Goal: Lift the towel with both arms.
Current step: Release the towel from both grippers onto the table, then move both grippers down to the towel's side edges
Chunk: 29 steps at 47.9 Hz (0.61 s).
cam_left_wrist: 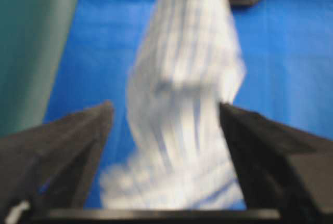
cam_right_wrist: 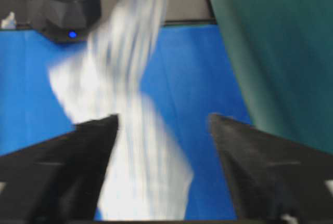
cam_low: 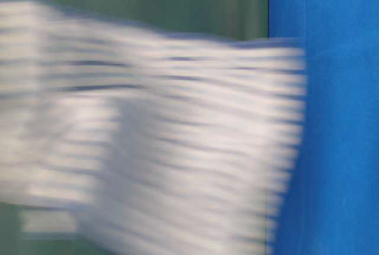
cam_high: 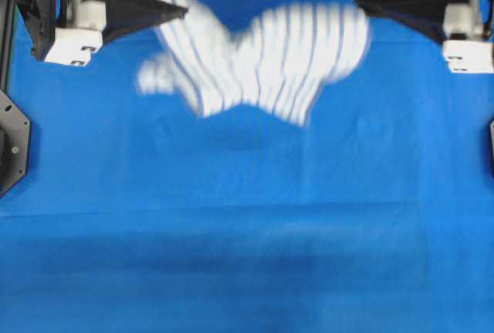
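The towel (cam_high: 262,59), white with thin blue stripes, shows heavily motion-blurred between the two arms at the back of the blue cloth. It fills most of the table-level view as a smeared towel (cam_low: 166,136). My left gripper (cam_high: 182,13) points at its left end, my right gripper (cam_high: 360,1) at its right end. In the left wrist view the gripper (cam_left_wrist: 165,105) stands wide open, and the towel (cam_left_wrist: 182,78) hangs loose in the gap. The right gripper (cam_right_wrist: 164,117) is also wide open, the towel (cam_right_wrist: 130,146) beside its left finger, not pinched.
The blue table cloth (cam_high: 247,256) covers the whole table. A black frame part (cam_high: 11,140) sits at the left edge. A green wall (cam_low: 177,0) stands behind the table. The opposite arm's base (cam_right_wrist: 67,11) shows at the top of the right wrist view.
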Each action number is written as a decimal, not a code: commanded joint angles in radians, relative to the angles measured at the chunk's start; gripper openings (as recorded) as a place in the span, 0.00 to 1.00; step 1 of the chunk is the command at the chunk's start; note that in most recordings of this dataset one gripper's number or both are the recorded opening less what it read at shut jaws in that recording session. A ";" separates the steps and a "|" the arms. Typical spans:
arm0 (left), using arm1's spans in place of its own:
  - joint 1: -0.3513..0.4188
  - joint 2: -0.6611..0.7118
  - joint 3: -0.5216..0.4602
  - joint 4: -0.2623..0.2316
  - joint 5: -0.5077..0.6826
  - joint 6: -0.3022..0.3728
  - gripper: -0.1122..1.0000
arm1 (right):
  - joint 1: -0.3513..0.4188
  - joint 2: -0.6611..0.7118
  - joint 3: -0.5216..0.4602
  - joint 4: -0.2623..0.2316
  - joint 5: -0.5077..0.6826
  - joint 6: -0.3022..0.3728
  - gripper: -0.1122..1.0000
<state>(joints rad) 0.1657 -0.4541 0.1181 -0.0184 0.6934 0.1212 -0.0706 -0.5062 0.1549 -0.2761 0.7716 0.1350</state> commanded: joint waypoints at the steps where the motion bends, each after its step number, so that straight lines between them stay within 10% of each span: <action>1: 0.000 -0.020 0.008 0.000 -0.011 -0.003 0.90 | 0.000 -0.003 -0.018 -0.008 -0.003 -0.003 0.72; 18: -0.012 -0.041 0.097 -0.002 -0.048 -0.014 0.94 | 0.000 -0.002 0.018 -0.003 -0.005 0.009 0.71; 29: -0.041 -0.014 0.337 -0.003 -0.192 -0.014 0.94 | 0.002 0.012 0.261 0.025 -0.153 0.071 0.71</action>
<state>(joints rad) 0.1335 -0.4709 0.3988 -0.0199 0.5599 0.1058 -0.0706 -0.4939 0.3559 -0.2623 0.6811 0.1856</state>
